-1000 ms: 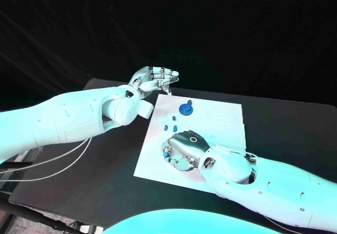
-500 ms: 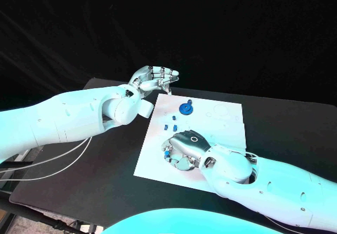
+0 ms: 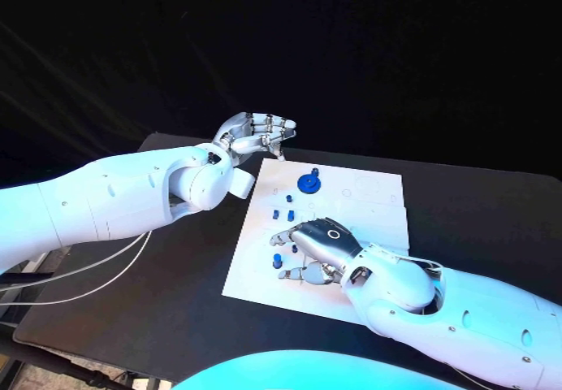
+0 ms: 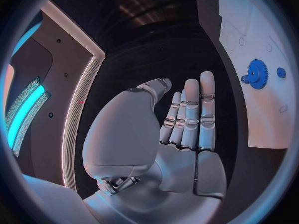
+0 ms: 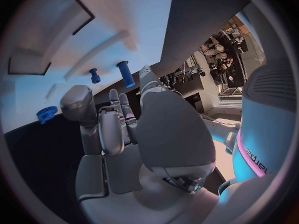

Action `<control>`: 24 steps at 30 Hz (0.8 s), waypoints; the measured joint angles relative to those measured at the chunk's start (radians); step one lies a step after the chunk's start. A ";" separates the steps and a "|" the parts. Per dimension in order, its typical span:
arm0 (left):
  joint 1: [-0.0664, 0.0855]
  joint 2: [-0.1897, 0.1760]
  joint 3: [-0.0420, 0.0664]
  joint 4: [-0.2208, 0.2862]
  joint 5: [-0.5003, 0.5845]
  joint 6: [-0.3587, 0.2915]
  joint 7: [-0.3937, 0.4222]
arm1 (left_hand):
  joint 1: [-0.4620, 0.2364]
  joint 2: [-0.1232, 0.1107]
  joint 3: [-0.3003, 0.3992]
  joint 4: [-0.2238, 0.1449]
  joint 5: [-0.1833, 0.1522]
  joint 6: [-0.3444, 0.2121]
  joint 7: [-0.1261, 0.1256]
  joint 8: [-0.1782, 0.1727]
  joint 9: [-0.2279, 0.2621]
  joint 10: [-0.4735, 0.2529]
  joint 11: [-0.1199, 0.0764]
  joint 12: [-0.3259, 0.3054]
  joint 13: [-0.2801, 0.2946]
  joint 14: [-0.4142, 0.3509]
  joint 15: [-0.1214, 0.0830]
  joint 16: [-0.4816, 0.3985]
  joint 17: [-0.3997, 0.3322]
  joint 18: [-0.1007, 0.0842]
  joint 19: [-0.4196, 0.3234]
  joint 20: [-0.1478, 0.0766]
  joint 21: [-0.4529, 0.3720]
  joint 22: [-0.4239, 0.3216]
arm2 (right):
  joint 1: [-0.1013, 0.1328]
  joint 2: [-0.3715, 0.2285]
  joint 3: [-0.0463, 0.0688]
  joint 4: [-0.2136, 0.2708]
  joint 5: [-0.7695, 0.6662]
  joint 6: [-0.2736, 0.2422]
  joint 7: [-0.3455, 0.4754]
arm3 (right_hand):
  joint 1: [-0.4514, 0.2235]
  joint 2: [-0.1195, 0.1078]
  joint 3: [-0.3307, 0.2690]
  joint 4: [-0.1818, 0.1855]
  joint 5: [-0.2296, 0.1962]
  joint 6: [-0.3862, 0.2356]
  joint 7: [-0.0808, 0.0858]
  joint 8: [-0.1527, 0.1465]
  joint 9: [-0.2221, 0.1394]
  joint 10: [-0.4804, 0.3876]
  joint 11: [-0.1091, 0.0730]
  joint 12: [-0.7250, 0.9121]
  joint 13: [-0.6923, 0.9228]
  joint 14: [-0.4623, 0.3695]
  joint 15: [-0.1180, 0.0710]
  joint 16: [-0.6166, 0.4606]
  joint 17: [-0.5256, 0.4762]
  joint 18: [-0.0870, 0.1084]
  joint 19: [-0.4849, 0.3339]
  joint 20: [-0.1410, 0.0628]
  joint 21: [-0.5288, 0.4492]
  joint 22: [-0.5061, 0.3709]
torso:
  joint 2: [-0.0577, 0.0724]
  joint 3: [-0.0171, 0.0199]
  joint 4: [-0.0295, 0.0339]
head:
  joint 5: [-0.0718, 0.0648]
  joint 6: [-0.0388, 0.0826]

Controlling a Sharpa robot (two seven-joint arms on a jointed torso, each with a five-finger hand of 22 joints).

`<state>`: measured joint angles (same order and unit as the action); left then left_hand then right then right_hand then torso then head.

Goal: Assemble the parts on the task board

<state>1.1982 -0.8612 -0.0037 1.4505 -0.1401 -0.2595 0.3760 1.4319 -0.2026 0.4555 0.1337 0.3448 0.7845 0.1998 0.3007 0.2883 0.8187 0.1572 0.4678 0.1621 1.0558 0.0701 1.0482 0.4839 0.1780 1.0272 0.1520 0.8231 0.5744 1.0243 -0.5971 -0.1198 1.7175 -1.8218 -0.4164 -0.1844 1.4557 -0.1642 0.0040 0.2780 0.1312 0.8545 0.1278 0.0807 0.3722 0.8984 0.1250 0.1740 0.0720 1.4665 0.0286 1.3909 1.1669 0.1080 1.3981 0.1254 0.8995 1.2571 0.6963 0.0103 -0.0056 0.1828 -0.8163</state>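
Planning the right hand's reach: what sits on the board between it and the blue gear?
Small blue pegs stand between the right hand and the blue gear, seen in the head view.

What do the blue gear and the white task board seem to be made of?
The blue gear looks like matte moulded or printed plastic: uniform saturated colour, fine teeth, no metallic glint. The task board seems a thin, flat white plate, probably plastic with a dull finish, with shallow outlined recesses; its exact material is unclear.

Right robot hand (image 3: 314, 248) hides part of the task board (image 3: 363, 213); anything beneath unseen.
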 measured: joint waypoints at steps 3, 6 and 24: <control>0.000 0.000 -0.001 -0.002 0.000 0.000 0.000 | 0.000 0.000 0.000 0.000 0.000 0.000 0.000 0.000 0.000 0.000 0.000 0.000 0.000 0.000 0.000 0.000 0.000 0.000 0.000 0.000 0.000 0.000 | 0.013 -0.053 0.007 0.037 0.002 -0.028 0.011 | 0.027 0.024 0.004 0.009 0.006 0.016 0.016 0.005 0.000 0.027 -0.012 0.033 0.002 0.000 0.000 -0.005 -0.012 0.000 0.000 0.000 -0.020 -0.011 | -0.001 0.0001 -0.0015 | -0.007 0.006; 0.000 0.000 -0.002 -0.003 0.000 0.000 0.000 | 0.000 0.000 0.000 0.000 0.000 0.000 0.000 0.000 0.000 0.000 0.000 0.000 0.000 0.000 0.000 0.000 0.000 0.000 0.000 0.000 0.000 0.000 | 0.039 -0.121 0.011 0.069 0.024 -0.059 0.026 | 0.046 0.045 0.029 0.008 0.006 0.070 0.032 0.035 0.006 0.146 -0.030 0.095 0.020 -0.001 -0.017 0.009 0.026 0.000 0.039 -0.017 0.092 0.034 | -0.004 -0.0001 -0.0034 | -0.022 0.014; 0.000 -0.007 -0.012 -0.001 0.000 0.000 0.000 | 0.000 0.000 0.000 0.000 0.000 0.000 0.000 0.000 0.000 0.000 0.000 0.005 0.000 0.000 0.000 0.000 0.000 0.000 0.000 0.000 0.000 0.000 | 0.089 -0.512 -0.001 0.209 0.447 -0.053 -0.026 | -0.159 0.081 -0.063 0.013 0.104 0.097 -0.029 0.270 0.138 0.554 -0.107 1.226 1.234 0.001 -0.079 0.138 0.141 -0.072 0.068 -0.076 0.580 0.051 | -0.025 -0.0007 -0.0311 | -0.170 0.042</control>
<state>1.1980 -0.8686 -0.0160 1.4492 -0.1401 -0.2592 0.3761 1.4319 -0.2026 0.4555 0.1337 0.3448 0.7845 0.1998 0.3006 0.2884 0.8187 0.1572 0.4724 0.1618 1.0558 0.0701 1.0482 0.4840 0.1781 1.0272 0.1520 0.8231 0.5744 1.1136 -1.1089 -0.1205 1.9262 -1.3748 -0.4698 -0.2099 1.2963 -0.0836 -0.0587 0.2906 0.2348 0.9513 0.0987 0.3508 0.5103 1.4526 0.0181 1.4004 1.3056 1.4670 -0.0501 1.5288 1.3082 0.0361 1.4663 0.0497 1.4798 1.3080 0.6709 0.0096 -0.0366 0.0124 -0.7744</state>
